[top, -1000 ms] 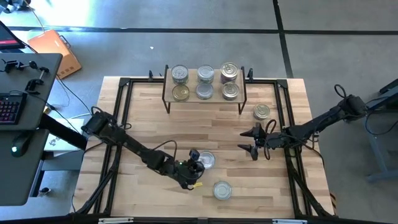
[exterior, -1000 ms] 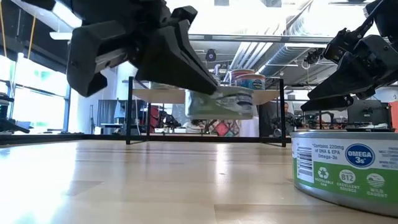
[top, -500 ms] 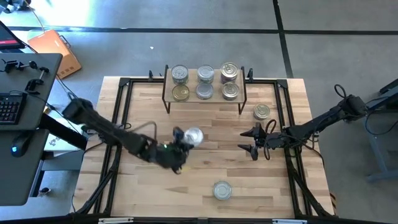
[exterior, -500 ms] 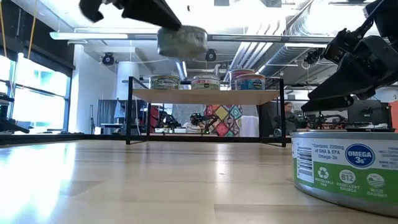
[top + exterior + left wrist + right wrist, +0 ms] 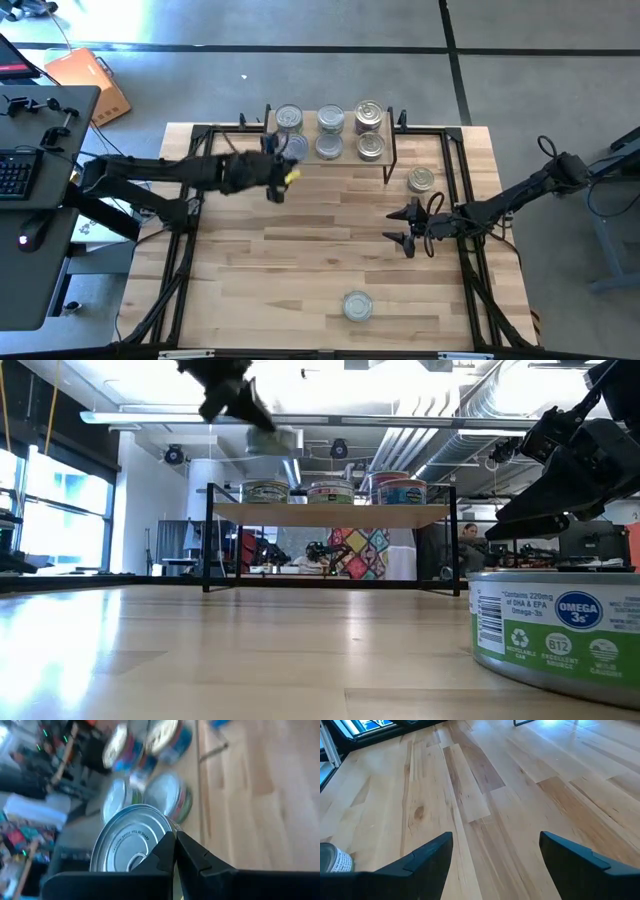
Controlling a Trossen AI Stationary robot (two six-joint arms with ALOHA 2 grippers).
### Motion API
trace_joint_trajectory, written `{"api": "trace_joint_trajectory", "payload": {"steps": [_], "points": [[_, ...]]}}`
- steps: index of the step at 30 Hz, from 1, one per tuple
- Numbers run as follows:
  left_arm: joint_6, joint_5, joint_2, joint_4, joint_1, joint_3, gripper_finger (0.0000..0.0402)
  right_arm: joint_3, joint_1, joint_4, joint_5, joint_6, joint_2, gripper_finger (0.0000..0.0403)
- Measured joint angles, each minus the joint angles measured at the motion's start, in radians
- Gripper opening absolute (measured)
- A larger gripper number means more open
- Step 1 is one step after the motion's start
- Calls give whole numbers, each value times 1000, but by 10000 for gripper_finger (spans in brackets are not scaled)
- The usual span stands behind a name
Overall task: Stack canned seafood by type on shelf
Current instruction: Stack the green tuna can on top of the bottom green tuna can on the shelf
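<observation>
— Silver tin (image 5: 131, 838) sits clamped in the left end effector (image 5: 275, 172); the wrist view shows its pull-tab lid pinched by the dark fingers (image 5: 192, 852).

— Where is that end effector?

— Raised at the left end of the shelf (image 5: 345, 160), over its front-left corner, so the held tin hangs above the board in the low view, higher than the tins already standing there. Just beyond it on the shelf sit more tins: a silver one (image 5: 289, 119) at the back left, two in the middle (image 5: 330, 121), and a taller stack (image 5: 369, 116) on the far side from it.

— And the right end effector?

— It (image 5: 408, 227) hovers low over the table (image 5: 300, 260), well apart from the left one, fingers spread wide with nothing between them. A gold-lidded tin (image 5: 421, 180) rests on the table near it, between it and the shelf's right leg.

— Anything closer to the table's front edge?

— One tin (image 5: 357, 304) lies alone there, well away from both end effectors; the low view shows its green label (image 5: 556, 633) up close.
</observation>
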Motion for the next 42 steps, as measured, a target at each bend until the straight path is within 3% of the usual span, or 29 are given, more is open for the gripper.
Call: {"api": "trace_joint_trajectory", "payload": {"steps": [4, 8, 15, 31, 42], "points": [[-33, 94, 1, -52, 100, 0, 0, 0, 0, -4, 0, 0, 0, 291], [-79, 106, 1, -60, 147, 0, 0, 0, 0, -4, 0, 0, 0, 291], [-94, 159, 1, -60, 157, 0, 0, 0, 0, -4, 0, 0, 0, 291], [-129, 158, 1, -90, 159, 0, 2, 0, 0, -4, 0, 1, 0, 291], [-148, 154, 1, -66, 200, 0, 79, 0, 0, -3, 0, 1, 0, 291]]}}
